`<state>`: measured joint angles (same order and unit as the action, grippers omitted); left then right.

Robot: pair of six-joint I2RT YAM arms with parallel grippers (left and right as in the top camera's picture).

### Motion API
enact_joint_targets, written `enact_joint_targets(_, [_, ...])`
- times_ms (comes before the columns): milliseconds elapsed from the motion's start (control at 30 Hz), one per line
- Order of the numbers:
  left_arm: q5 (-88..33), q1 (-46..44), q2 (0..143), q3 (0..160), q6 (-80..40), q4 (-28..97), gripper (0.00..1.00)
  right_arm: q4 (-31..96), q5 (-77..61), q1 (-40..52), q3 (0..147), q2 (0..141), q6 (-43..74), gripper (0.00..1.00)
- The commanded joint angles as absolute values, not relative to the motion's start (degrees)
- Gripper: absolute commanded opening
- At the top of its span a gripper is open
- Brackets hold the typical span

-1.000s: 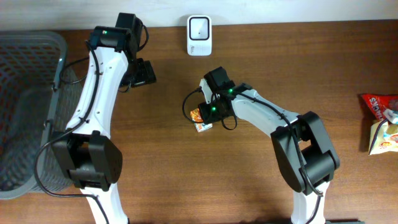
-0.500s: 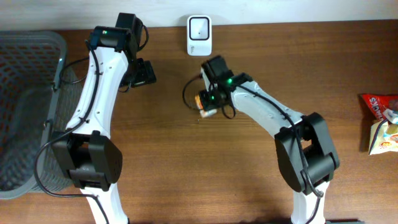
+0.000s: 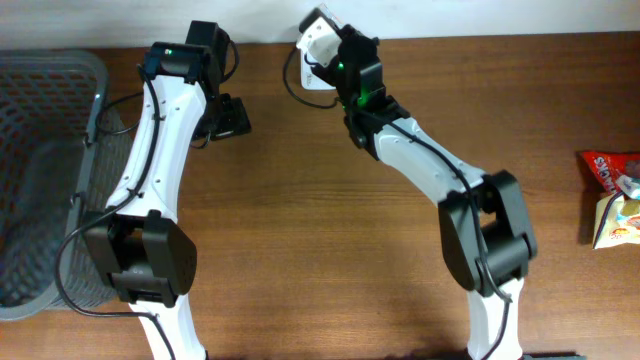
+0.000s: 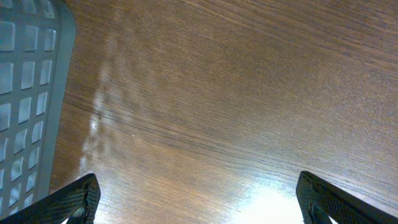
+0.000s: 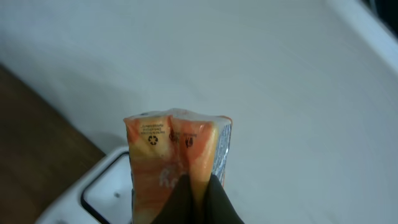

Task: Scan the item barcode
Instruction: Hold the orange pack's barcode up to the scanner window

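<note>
Wooden table filled the overhead view, where the right gripper hung over the white scanner at the far edge. On the left wrist, the left gripper gaped wide beside a grey basket. On the right wrist, closed fingers pinched an orange snack packet above the scanner.

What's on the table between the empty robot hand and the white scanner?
Nothing: in the overhead view, only bare brown table lies between the open left gripper and the scanner.
</note>
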<state>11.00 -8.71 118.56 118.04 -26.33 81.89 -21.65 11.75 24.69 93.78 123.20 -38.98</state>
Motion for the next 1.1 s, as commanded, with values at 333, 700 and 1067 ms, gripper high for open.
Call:
enact_joint_targets(333, [11.42, -8.73, 117.51, 118.39, -25.61, 81.93, 0.99, -34.96, -1.72, 22.50, 94.00, 132.55, -64.75, 0.04])
enact_joint_targets(700, [11.42, -8.71, 117.51, 118.39, -25.61, 81.93, 0.99, -35.03, -2.11, 20.49, 96.84, 138.12, -64.71, 0.04])
enact_joint_targets(1067, [11.42, -8.78, 117.51, 118.39, -25.61, 81.93, 0.99, -35.44, -2.66, 20.16, 100.97, 138.15, -64.07, 0.04])
